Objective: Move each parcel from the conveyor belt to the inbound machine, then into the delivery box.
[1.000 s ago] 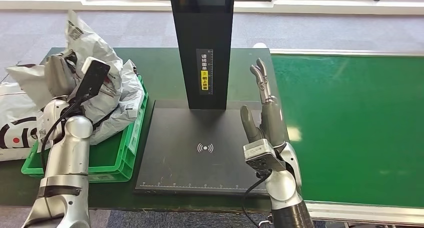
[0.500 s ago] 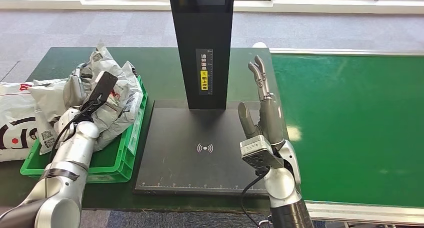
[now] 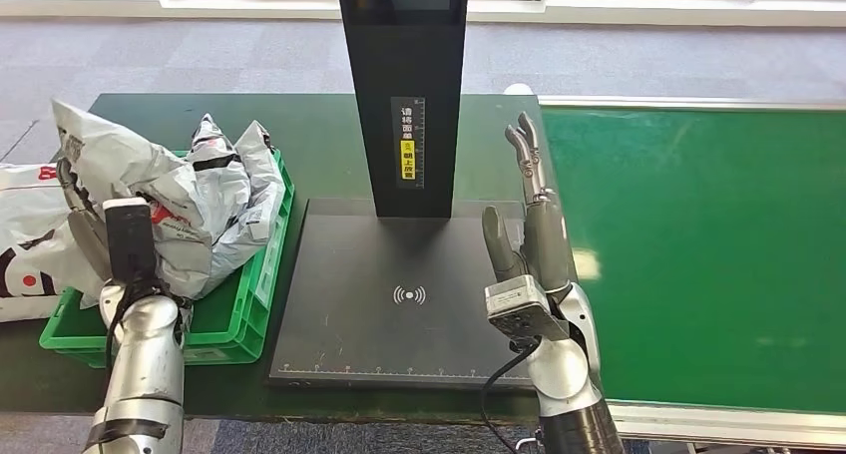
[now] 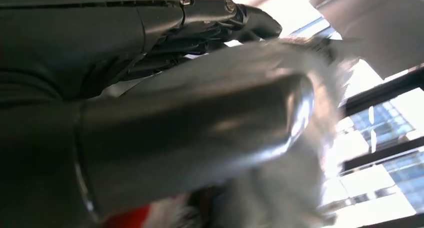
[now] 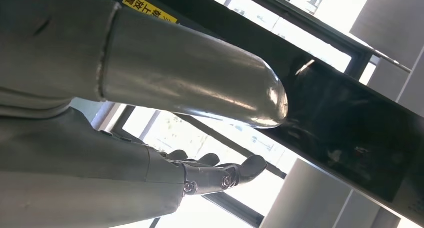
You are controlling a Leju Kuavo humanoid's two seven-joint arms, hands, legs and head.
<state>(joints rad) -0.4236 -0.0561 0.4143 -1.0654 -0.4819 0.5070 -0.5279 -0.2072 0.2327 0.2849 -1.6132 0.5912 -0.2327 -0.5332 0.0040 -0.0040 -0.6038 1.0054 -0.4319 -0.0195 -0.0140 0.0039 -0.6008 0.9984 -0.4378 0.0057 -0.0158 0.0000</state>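
My left hand [image 3: 85,229] grips a crumpled grey parcel [image 3: 105,155] and holds it up over the near left end of the green delivery box [image 3: 261,274]. In the left wrist view the parcel [image 4: 225,62] lies between the thumb and dark fingers of that hand [image 4: 150,102]. More grey parcels [image 3: 234,190] are heaped in the box. The inbound machine's black plate [image 3: 399,304] is bare under its column [image 3: 404,95]. My right hand [image 3: 529,225] stands upright at the plate's right edge, fingers straight and apart, holding nothing; the right wrist view [image 5: 150,112] shows the same.
The green conveyor belt [image 3: 698,254] stretches along the right and carries no parcel. A white bag [image 3: 25,249] with red and black marks lies left of the box, partly off the dark green table [image 3: 319,135]. Grey floor and a window wall lie beyond.
My left arm has swung the held parcel from above the heap toward the box's near left end, and the wrist has turned. The right hand has barely shifted.
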